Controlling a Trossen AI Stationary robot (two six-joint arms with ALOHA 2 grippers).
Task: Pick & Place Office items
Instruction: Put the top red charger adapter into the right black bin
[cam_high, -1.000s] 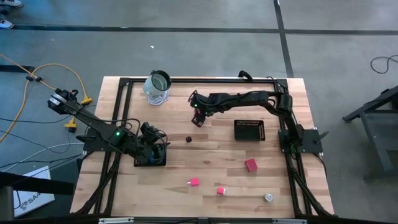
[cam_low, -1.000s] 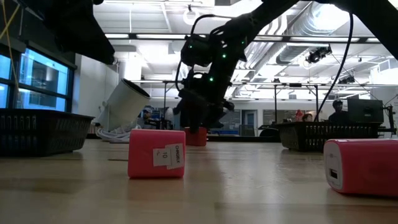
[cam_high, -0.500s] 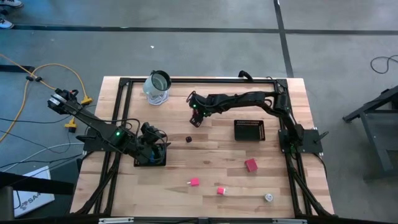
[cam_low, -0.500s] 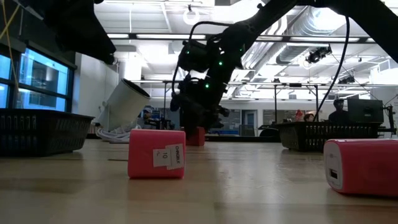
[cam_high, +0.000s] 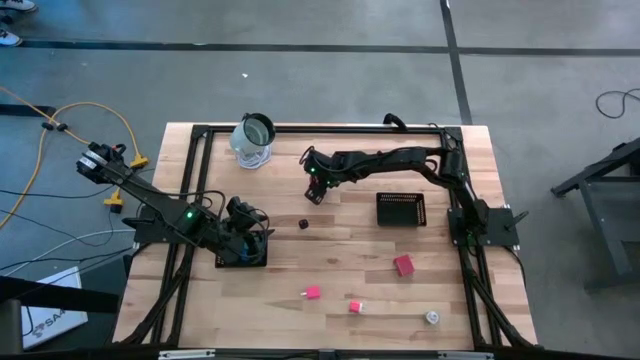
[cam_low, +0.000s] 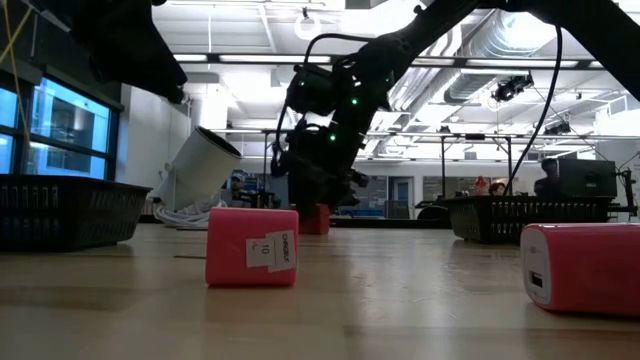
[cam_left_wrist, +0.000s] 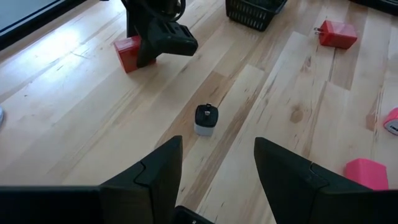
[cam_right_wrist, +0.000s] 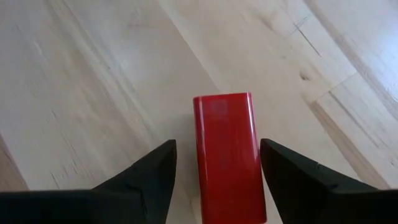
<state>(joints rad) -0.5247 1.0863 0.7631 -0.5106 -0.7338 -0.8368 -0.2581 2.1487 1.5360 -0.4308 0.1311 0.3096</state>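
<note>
Reaching across the upper middle of the high view, the right tool (cam_high: 317, 190) hangs over a red block (cam_right_wrist: 229, 155), its fingers (cam_right_wrist: 292, 180) spread wide with the block standing on the table (cam_high: 350, 255) between them and touched by neither. Compared with a second ago the right arm has stretched a little farther toward the frame's left, and over the last half second it has hardly shifted; in the low view the tool (cam_low: 318, 190) sits slightly left of where it was, the red block (cam_low: 318, 219) showing just below it. The left tool (cam_high: 262, 232) waits at the left centre of the high view over a black tray (cam_high: 240, 258), unchanged, its fingers (cam_left_wrist: 155, 174) apart and empty. A dark cube (cam_high: 303, 224) lies between the two tools, seen ahead of the left one as well (cam_left_wrist: 206, 119). Lower in the high view sit a red block (cam_high: 403, 264), two pink blocks (cam_high: 313, 292) (cam_high: 355, 306) and a whitish round piece (cam_high: 432, 317), none of them moved. A second tray (cam_high: 401, 209) sits right of centre, and a jar (cam_high: 254, 140) at the upper left.
</note>
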